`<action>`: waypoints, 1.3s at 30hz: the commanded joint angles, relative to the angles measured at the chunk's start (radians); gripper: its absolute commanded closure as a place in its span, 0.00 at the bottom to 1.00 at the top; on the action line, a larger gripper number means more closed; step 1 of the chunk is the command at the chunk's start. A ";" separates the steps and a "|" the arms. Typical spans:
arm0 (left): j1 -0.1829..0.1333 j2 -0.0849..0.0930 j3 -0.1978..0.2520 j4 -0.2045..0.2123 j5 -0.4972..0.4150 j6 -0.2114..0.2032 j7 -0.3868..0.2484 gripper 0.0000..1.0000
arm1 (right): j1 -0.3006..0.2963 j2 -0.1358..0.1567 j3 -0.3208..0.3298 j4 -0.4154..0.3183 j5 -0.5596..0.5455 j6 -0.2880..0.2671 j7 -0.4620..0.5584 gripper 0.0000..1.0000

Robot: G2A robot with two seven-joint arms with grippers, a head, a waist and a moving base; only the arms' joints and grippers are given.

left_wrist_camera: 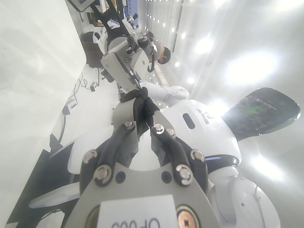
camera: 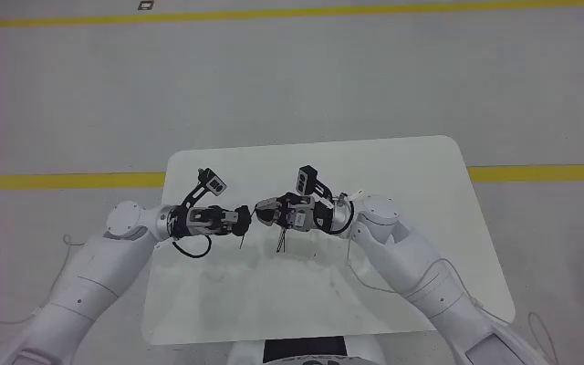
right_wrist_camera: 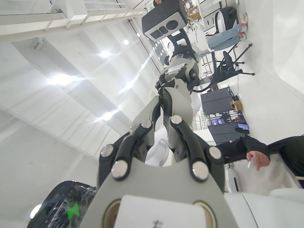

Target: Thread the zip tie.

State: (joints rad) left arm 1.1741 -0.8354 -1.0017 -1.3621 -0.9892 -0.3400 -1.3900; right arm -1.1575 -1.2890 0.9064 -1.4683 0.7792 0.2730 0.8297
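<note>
Pinches the zip tie [camera: 282, 241] in the narrowed right hand [camera: 264, 210], above the middle of the tabletop [camera: 392, 274], thin dark strips lying on it. Meets the left hand [camera: 243, 219] tip to tip, also closed narrow; cannot tell whether on the tie. Probably light, springy and slick: best gripped close to the tip being fed. Sits well apart from every tabletop edge, leaving room to pull sideways.

White surface [camera: 401, 274], rounded corners. Grey floor [camera: 292, 82] all round it. One yellow line [camera: 274, 13] at 12 o'clock, another yellow line [camera: 73, 181] running 9 to 3 behind the surface.
</note>
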 commanded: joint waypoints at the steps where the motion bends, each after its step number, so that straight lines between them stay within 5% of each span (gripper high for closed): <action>1: 0.000 0.000 0.000 0.000 0.000 0.000 0.000 0.00 | -0.004 0.001 0.004 -0.004 -0.005 -0.006 -0.006 1.00; 12: 0.000 0.000 0.000 0.000 0.000 0.000 0.000 0.00 | -0.056 0.014 0.065 -0.057 -0.017 -0.072 -0.039 1.00; 21: 0.000 0.000 0.000 0.000 0.000 0.000 0.000 0.00 | -0.122 0.024 0.114 -0.136 -0.115 -0.196 -0.172 1.00; 31: 0.001 0.000 0.000 0.000 -0.001 0.000 0.010 0.00 | -0.132 0.022 0.117 -0.149 -0.118 -0.228 -0.199 1.00; 39: 0.053 -0.042 -0.062 -0.033 -0.040 0.000 0.101 0.00 | -0.187 0.014 0.098 -0.184 -0.155 -0.370 -0.273 1.00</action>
State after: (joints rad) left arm 1.2202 -0.8685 -1.0516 -1.3929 -1.0299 -0.3400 -1.2962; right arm -1.3381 -1.2737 1.0073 -1.6503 0.6304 -0.0782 0.5678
